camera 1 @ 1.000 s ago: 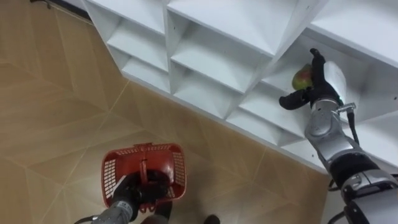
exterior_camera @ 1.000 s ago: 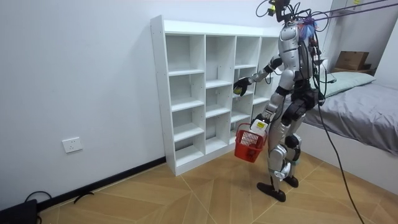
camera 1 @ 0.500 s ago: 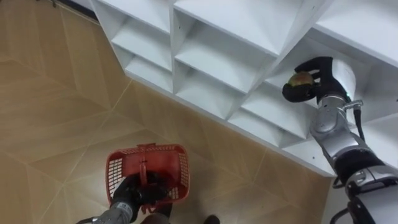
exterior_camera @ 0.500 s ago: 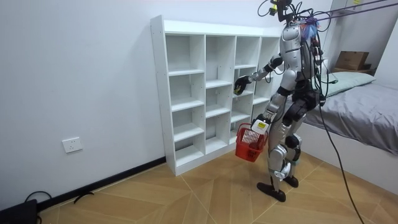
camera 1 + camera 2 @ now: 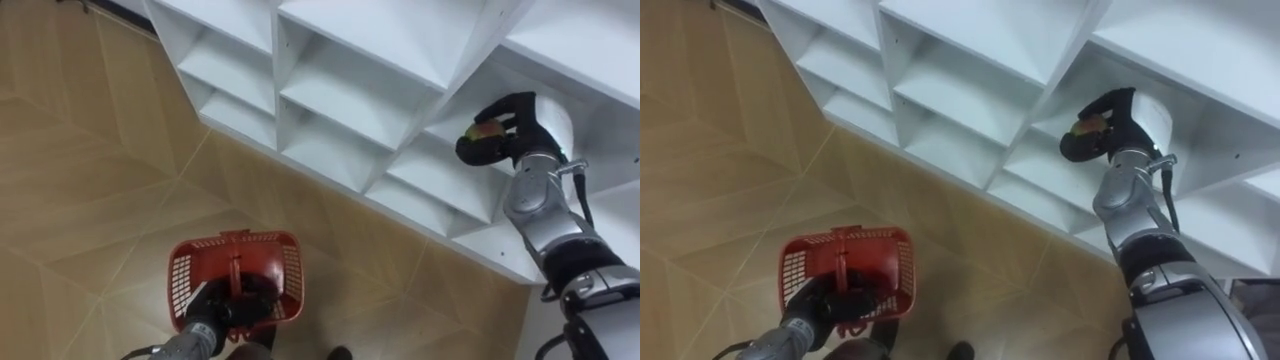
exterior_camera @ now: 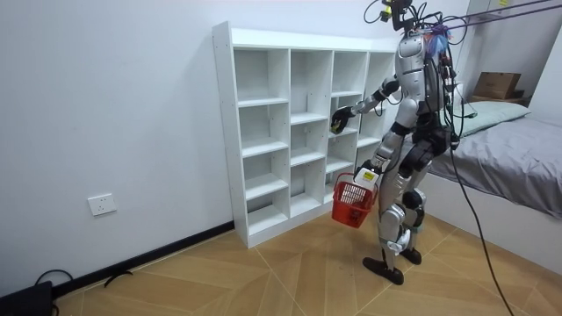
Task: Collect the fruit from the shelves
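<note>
The robot is seen standing upright on the wooden floor (image 5: 100, 200), close in front of the white closet (image 5: 350, 45), at the columns nearer the room view's right. Its right arm is stretched forward into an open compartment at about mid-height. There the right hand (image 5: 512, 118) is clenched around a small fruit (image 5: 484, 129) – greenish yellow with a reddish patch – so that the dark fingers and thumb are wrapped over it and only part of its skin is left showing. The fruit is thus held inside the compartment, just above the shelf board; whether it is touching the board cannot be told.

The left arm is hung low by the robot's side. The left hand (image 5: 213, 312) is closed on the handle (image 5: 237, 262) of a red plastic basket (image 5: 178, 285), which is carried above the floor, well apart from the closet and far below the fruit. The basket's mesh walls are seen from above; its inside is partly covered by the handle and the hand, and what it holds cannot be made out.

The other compartments within sight are shown as bare white boards. In the room view a bed (image 6: 509, 175) is placed behind the robot, a cardboard box (image 6: 498, 84) is set beyond it, and a wall socket (image 6: 103, 204) is fixed low on the wall at the room view's left.
</note>
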Tool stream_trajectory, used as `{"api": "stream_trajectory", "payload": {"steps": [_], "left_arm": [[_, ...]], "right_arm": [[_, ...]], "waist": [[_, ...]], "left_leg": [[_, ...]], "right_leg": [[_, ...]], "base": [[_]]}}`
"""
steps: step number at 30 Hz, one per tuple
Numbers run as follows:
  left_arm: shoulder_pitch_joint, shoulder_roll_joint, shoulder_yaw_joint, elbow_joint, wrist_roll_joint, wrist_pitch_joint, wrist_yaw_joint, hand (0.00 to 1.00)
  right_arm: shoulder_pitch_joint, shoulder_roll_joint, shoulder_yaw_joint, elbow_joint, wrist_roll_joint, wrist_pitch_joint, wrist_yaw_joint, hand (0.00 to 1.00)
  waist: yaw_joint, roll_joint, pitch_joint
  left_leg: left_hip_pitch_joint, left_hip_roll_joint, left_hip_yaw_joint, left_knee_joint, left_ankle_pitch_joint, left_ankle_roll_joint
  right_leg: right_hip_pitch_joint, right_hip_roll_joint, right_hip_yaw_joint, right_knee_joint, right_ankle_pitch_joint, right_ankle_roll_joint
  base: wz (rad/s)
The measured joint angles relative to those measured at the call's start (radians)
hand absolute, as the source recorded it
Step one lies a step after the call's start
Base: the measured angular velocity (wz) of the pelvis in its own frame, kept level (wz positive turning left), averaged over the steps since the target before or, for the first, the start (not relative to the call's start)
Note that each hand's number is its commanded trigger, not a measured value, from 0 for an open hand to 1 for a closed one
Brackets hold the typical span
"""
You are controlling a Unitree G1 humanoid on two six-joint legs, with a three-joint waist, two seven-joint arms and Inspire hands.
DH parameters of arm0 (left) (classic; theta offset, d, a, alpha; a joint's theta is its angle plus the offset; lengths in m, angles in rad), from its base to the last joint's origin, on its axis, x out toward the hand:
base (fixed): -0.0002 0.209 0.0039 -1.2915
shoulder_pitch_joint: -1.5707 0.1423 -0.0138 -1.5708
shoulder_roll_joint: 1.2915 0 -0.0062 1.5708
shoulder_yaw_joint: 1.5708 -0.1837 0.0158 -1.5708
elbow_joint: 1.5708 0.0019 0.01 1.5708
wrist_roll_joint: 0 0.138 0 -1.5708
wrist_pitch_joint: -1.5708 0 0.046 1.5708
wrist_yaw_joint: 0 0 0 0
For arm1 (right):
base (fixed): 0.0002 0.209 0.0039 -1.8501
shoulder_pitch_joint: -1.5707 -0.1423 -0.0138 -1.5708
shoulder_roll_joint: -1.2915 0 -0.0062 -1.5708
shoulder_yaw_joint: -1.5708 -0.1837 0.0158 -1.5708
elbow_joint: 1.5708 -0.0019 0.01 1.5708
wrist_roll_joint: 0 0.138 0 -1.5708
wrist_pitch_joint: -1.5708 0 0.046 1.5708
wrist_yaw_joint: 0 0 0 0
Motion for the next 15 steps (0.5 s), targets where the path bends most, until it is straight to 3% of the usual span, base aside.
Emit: {"api": "stream_trajectory", "payload": {"steps": [9,15], "left_arm": [[-0.005,0.003,0.001,0.0,0.002,0.0,-0.015,1.0],[-0.001,0.002,-0.01,-0.021,-0.035,-0.001,-0.008,1.0]], "right_arm": [[0.0,0.0,0.0,-0.004,-0.044,0.0,0.011,1.0],[0.015,0.017,0.003,-0.119,-0.041,-0.002,0.011,1.0]], "waist": [[-0.003,-0.003,-0.0038],[-0.052,-0.005,-0.007]], "left_leg": [[0.015,0.003,0.011,0.004,0.008,0.003],[0.053,0.001,0.024,-0.005,0.013,0.004]], "right_leg": [[0.005,0.0,0.003,0.016,0.004,-0.004],[0.031,-0.004,0.022,0.022,0.005,-0.005]], "base": [[-0.03],[-0.05]]}}
